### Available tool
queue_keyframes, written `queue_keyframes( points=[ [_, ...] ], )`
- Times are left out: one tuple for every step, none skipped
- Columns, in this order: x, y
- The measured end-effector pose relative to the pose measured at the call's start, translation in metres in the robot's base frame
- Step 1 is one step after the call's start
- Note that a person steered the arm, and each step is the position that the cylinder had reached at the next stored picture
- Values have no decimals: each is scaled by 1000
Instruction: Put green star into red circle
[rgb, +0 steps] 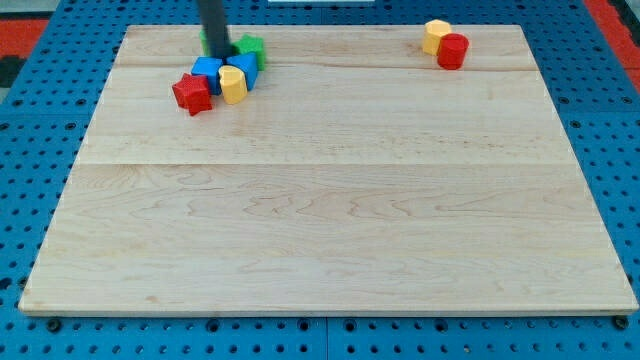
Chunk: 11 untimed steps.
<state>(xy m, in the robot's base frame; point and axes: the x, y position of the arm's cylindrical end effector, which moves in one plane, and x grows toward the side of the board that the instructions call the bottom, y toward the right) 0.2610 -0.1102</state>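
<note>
**Rod stands in the cluster at the board's top left**

A pale wooden board (330, 200) fills most of the view, lying on a blue perforated table (30, 120). The dark rod comes down near the view's top left, and my tip (219, 56) meets the board in the middle of a tight cluster of blocks. It has no jaws and holds nothing; it only touches.

The green star (251, 46) sits just to the view's right of the rod, partly hidden by it. Below the tip lie two blue blocks (208, 71) (245, 68), a red star-like block (192, 93) and a yellow block (233, 85), all touching or nearly so.

Well apart, at the view's top right, the red circle (453, 51) rests against a second yellow block (435, 36).
</note>
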Motion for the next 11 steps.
queue_keyframes(
  points=[
    [0, 53],
    [-4, 36],
    [-15, -3],
    [-43, 2],
    [-38, 53],
    [-23, 99],
    [-17, 104],
    [-14, 127],
    [0, 148],
    [3, 199],
    [4, 200]
  ],
)
